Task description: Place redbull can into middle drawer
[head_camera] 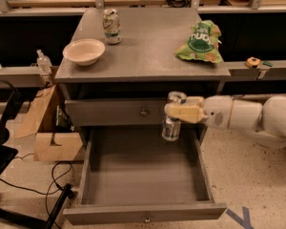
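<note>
My gripper (177,112) reaches in from the right on a white arm and is shut on the redbull can (172,126), a slim silver-topped can held upright. The can hangs above the back right part of the open middle drawer (143,175), a deep grey box pulled out toward me with a small knob on its front (146,218). The can sits just in front of the closed upper drawer front (115,111), apart from the drawer floor.
On the cabinet top stand a wider green, white and red soda can (111,26), a beige bowl (84,50) and a green chip bag (201,43). A cardboard box (47,137) and cables lie on the floor at left.
</note>
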Robot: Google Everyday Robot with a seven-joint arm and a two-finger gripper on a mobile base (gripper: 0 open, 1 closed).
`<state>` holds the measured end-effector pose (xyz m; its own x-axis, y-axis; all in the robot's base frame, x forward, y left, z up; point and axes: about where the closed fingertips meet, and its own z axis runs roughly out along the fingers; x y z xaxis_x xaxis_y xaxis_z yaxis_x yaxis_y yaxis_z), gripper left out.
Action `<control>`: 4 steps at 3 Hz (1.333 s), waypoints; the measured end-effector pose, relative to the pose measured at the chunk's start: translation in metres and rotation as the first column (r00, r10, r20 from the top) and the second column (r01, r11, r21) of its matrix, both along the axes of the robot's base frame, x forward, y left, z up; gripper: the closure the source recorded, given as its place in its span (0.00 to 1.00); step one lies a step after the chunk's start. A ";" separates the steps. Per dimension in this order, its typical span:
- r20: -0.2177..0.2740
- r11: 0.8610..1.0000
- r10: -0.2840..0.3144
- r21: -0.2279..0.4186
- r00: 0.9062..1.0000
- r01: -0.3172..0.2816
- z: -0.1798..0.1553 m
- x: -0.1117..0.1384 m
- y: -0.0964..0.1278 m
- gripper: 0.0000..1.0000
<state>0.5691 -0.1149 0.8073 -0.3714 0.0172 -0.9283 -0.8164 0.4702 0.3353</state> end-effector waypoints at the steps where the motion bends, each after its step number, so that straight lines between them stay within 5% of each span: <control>1: 0.064 0.997 0.068 -0.046 0.996 -0.065 -0.053 -0.004 0.022 1.00; 2: 0.119 0.988 0.131 -0.102 0.984 -0.119 -0.127 0.014 0.045 1.00; 3: 0.103 0.978 0.183 -0.116 0.978 -0.171 -0.221 0.034 0.081 1.00; 4: 0.103 0.978 0.183 -0.116 0.978 -0.171 -0.221 0.034 0.081 1.00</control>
<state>0.6027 -0.0343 0.5858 -0.2528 -0.1402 -0.9573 -0.9194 0.3430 0.1925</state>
